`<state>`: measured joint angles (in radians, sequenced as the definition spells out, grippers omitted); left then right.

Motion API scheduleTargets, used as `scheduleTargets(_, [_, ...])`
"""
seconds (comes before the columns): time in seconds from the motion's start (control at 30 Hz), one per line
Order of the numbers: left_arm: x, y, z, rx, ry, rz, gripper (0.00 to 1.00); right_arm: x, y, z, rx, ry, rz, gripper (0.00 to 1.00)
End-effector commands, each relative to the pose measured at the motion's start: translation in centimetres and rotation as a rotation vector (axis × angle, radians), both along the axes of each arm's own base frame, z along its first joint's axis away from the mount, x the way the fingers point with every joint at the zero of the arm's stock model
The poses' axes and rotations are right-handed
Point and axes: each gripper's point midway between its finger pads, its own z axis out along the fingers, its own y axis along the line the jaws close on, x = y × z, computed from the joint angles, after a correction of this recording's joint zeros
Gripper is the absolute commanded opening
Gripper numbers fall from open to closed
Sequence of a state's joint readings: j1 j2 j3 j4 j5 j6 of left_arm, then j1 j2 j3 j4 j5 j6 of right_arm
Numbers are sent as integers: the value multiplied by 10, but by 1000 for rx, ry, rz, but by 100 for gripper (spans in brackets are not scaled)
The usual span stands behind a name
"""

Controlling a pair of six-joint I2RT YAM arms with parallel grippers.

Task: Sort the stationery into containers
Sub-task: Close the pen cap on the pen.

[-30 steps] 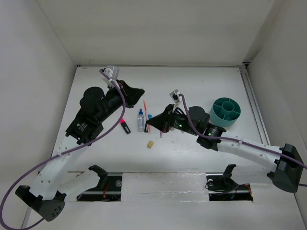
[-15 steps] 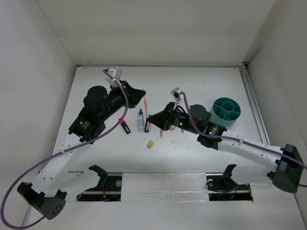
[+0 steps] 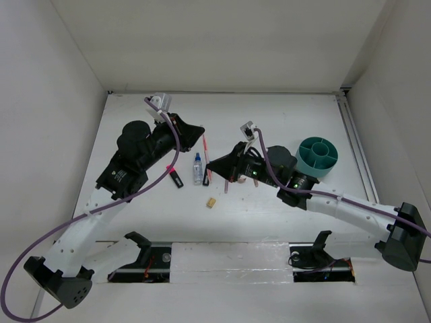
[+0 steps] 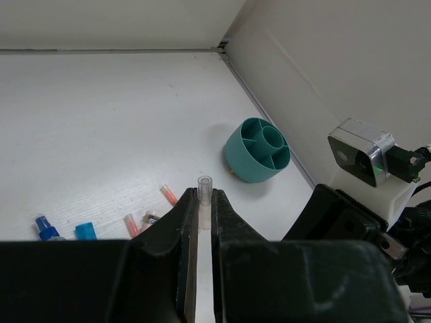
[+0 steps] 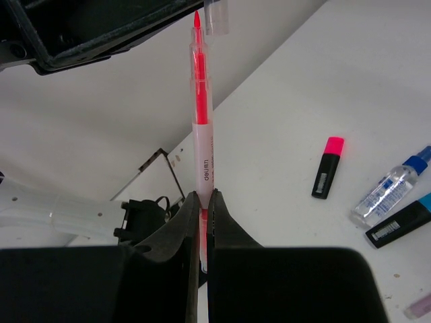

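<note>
Vs a sec ago the left arm has edged in twd the right one; over the last half sec nothing much shifts. Left gripper (image 4: 204,199) is pinched narrow on a small clear cap (image 4: 204,184), which sticks out past the fingertips. Right gripper (image 5: 203,202) is clamped on the lower end of a pink pen (image 5: 202,128), bare tip pointing at that cap, the two near but apart. Cup (image 4: 241,160) stands well apart at the far right of the table, w/ nothing seen inside.

Risks, as I judge: the pen is held low down w/ a long free length, so any side push from the cap could swing it in the jaws or knock it out. The cap is tiny & slick; a slight miss could flick it off or ink the fingers. The arms are close, so an overshoot means a bump.

Loose below: pink-capped marker (image 5: 327,175), bottle (image 5: 387,192). Table (image 3: 283,118) is plain white, matte, flat. White walls (image 3: 236,40) box it in on three sides, light even.
</note>
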<state>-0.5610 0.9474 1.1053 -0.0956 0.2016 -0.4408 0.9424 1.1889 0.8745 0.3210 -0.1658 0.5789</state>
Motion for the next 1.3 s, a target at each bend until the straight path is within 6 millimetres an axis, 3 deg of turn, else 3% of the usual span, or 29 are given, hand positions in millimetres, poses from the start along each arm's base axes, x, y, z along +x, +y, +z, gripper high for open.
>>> scheduleTargets(0.0, [-3, 4, 17, -29, -58, 4, 0, 1, 1, 31, 61, -56, 10, 0])
scheduleTargets(0.2, [0, 17, 23, -49, -78, 80, 0, -5, 3, 24, 57, -43, 42, 0])
scheduleTargets(0.23, [0, 17, 23, -49, -78, 80, 0, -4, 4, 15, 45, -23, 43, 0])
scheduleTargets(0.57, [2, 19, 24, -56, -73, 100, 0, -1, 12, 4, 29, -11, 52, 0])
scheduleTargets(1.27, [1, 14, 19, -46, -57, 70, 0, 10, 13, 21, 31, -57, 23, 0])
